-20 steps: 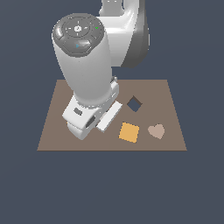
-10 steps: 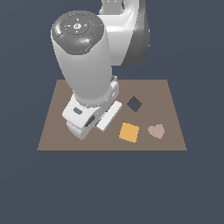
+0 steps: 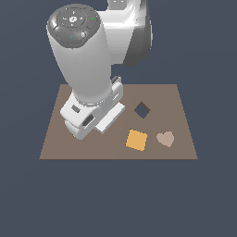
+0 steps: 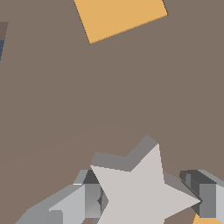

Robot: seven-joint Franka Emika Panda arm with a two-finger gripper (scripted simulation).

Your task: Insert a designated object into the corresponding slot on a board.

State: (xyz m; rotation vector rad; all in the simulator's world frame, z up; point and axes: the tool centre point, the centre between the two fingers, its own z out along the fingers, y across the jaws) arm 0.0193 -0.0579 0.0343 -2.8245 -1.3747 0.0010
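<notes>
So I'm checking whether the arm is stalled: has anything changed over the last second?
Nothing visibly changed in the exterior view. The arm stays low over the board at that view's left, and the orange square, beige heart and dark square hole sit where they were. The wrist view shows the grey star between the gripper fingers, but has no earlier picture to compare.

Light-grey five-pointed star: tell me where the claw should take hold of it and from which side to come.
No need to come from any side now: the flat light-grey five-pointed star is already held between the claw's fingers, raised off the brown rectangular board. Keep hold of it across its narrow waist, one finger in each notch between the points. In the wrist view the claw already holds it that way.
</notes>
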